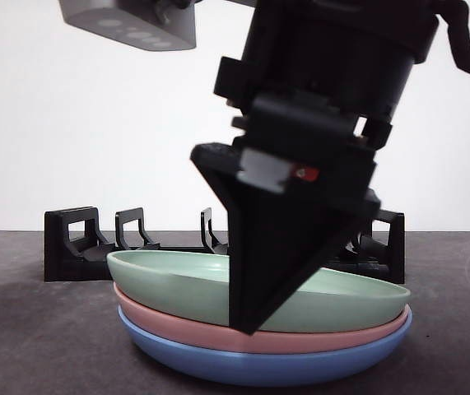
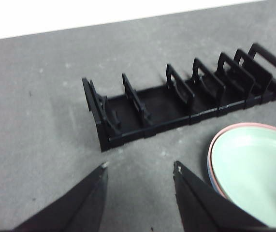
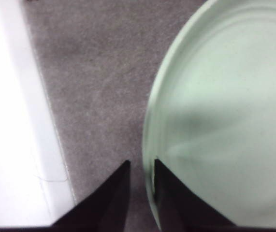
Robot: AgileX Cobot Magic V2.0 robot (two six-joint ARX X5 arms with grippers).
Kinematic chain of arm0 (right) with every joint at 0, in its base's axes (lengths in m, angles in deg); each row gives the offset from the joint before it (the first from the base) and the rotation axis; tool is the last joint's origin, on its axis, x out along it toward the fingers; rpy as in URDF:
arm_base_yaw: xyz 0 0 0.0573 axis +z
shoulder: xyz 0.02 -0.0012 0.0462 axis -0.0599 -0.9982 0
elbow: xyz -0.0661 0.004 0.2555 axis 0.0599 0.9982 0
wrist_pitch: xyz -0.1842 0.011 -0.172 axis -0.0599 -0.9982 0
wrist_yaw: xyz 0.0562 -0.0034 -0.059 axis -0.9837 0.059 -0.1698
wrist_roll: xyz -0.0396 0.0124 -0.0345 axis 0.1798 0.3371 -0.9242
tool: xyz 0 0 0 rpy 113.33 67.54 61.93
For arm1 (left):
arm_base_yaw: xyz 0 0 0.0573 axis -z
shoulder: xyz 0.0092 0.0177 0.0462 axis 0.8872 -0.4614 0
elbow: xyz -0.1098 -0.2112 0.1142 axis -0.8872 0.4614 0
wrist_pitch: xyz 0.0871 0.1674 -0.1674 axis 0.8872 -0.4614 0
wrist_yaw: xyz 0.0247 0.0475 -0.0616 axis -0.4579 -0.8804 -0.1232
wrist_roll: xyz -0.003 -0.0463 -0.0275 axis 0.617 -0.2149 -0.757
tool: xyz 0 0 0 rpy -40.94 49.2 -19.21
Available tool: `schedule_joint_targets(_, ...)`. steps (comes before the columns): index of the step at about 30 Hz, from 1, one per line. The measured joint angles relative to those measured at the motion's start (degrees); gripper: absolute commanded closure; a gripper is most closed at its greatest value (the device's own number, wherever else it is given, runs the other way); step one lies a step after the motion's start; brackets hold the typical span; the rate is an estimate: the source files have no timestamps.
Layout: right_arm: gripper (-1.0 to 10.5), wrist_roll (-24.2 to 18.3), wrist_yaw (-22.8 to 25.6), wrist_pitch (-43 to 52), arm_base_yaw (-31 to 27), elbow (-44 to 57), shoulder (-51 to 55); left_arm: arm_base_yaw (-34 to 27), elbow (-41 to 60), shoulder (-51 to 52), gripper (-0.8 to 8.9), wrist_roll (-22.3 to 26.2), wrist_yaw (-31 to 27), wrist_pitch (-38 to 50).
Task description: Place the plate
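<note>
The right tool [image 3: 141, 166] straddles the green plate's [image 1: 333, 292] rim, jaws nearly closed on it, atop the pink plate [image 1: 218, 333] and blue plate [image 1: 259, 362]. Grasping step; next, lift toward the rack [image 2: 176, 104]. The left tool [image 2: 140, 169] waits open, empty.

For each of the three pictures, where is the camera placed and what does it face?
Front: low at table height, facing the plate stack and rack; right gripper looms.
Left wrist: above the rack; left gripper open.
Right wrist: over the green plate, jaws astride its rim.
All share the green plate.
</note>
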Motion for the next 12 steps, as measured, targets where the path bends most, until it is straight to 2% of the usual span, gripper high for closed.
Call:
schedule_joint_targets(8,8.3,0.11,-0.04,-3.56,0.0,-1.03,0.26,0.0,0.0,0.0,5.94,-0.02,0.0,-0.7)
schedule_joint_targets(12,8.2,0.2,0.33,-2.6,0.0,-2.4,4.39,0.0,0.0,0.0,5.94,0.0,0.02,-0.68)
